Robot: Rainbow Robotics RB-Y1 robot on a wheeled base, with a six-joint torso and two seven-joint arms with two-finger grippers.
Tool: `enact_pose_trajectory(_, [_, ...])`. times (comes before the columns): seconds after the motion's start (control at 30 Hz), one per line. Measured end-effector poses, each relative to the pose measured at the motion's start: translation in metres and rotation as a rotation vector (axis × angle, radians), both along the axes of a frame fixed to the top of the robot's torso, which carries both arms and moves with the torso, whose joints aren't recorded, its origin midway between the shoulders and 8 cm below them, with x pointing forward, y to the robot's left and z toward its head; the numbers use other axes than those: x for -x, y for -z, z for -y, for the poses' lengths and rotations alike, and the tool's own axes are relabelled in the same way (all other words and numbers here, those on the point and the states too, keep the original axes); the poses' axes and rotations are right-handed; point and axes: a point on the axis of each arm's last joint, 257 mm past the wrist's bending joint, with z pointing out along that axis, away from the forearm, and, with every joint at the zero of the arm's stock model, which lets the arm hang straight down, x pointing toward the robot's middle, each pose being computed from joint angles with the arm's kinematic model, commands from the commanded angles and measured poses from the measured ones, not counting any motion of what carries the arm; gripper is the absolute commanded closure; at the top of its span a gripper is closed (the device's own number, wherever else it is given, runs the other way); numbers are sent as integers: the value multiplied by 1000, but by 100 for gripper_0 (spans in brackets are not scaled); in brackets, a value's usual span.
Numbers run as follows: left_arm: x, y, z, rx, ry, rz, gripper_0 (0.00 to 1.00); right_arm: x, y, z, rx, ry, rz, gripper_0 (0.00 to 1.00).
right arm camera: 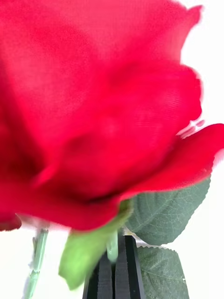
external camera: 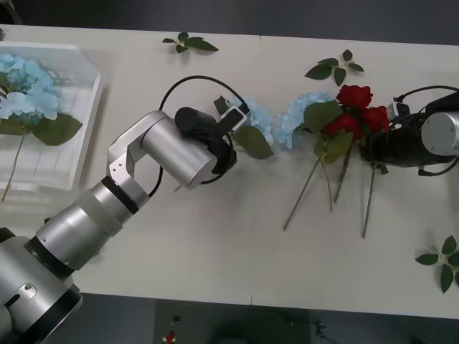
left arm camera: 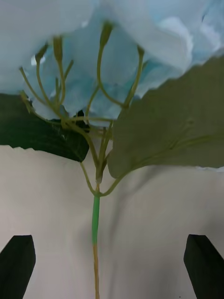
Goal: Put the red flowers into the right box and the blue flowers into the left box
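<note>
Straddling, with spread black fingers (left arm camera: 17,261) of the left gripper (external camera: 231,115), the thin green stem of a pale blue flower (left arm camera: 95,224) running straight between them; right gripper (right arm camera: 115,271) clenched on a deep-red rose's (right arm camera: 93,103) stem.

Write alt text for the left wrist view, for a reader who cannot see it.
The left gripper is open, its black fingers either side of a blue flower's thin green stem above the pale table. Pale blue petals and large green leaves spread beyond.
</note>
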Motion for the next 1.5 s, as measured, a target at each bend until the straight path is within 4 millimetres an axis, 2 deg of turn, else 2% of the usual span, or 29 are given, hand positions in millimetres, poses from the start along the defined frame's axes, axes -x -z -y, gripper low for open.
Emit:
enact_pose_trajectory(0.2, [0, 16, -13, -20, -25, -30, 7, -1, -2, 2, 0, 4, 3, 100])
enact_pose_trajectory(0.27, [0, 19, -16, -25, -30, -37, 16, -3, -9, 9, 3, 13, 16, 100])
enact_pose_trajectory(0.3, [0, 21, -17, -27, -32, -39, 16, -5, -16, 16, 9, 19, 27, 100])
enact_pose_trajectory(0.33, [0, 22, -18, -28, -34, -41, 24, -7, -25, 24, 18, 23, 40, 100])
enact_pose_trajectory(0.43, [0, 22, -19, -29, -35, -42, 27, -9, -56, 56, 61, 44, 69, 100])
enact_pose_trajectory(0.6, [-2, 27, -22, -27, -41, -42, 36, -4, -117, 126, 146, 112, 116, 100])
enact_pose_trajectory(0.7, [-5, 31, -23, -15, -43, -34, 38, 0, -142, 165, 230, 150, 140, 100])
enact_pose_trajectory(0.73, [-7, 29, -21, -8, -40, -25, 43, 2, -148, 180, 277, 160, 145, 100])
enact_pose_trajectory(0.77, [-8, 30, -20, -5, -39, -21, 58, 4, -153, 192, 320, 168, 149, 100])
enact_pose_trajectory(0.8, [-9, 29, -20, -1, -37, -17, 68, 6, -159, 204, 364, 177, 152, 100])
enact_pose_trajectory(0.83, [-9, 30, -19, 2, -36, -14, 89, 7, -164, 215, 404, 185, 155, 100])
enact_pose_trajectory(0.87, [-9, 30, -18, 3, -36, -14, 100, 8, -167, 223, 430, 192, 158, 100])
enact_pose_trajectory(1.0, [-8, 31, -16, 6, -34, -16, 100, 8, -173, 254, 470, 238, 191, 100])
enact_pose_trajectory(1.2, [-15, 28, -13, 28, -27, 14, 100, 20, -170, 303, 541, 312, 191, 100])
enact_pose_trajectory(1.3, [-19, 22, -13, 50, -21, 37, 100, 29, -164, 319, 590, 318, 186, 100])
enact_pose_trajectory(1.4, [-15, 5, -19, 100, -2, 70, 100, 39, -154, 333, 645, 312, 172, 100])
enact_pose_trajectory(1.5, [5, -26, -25, 214, 26, 85, 100, 49, -145, 344, 669, 316, 156, 100])
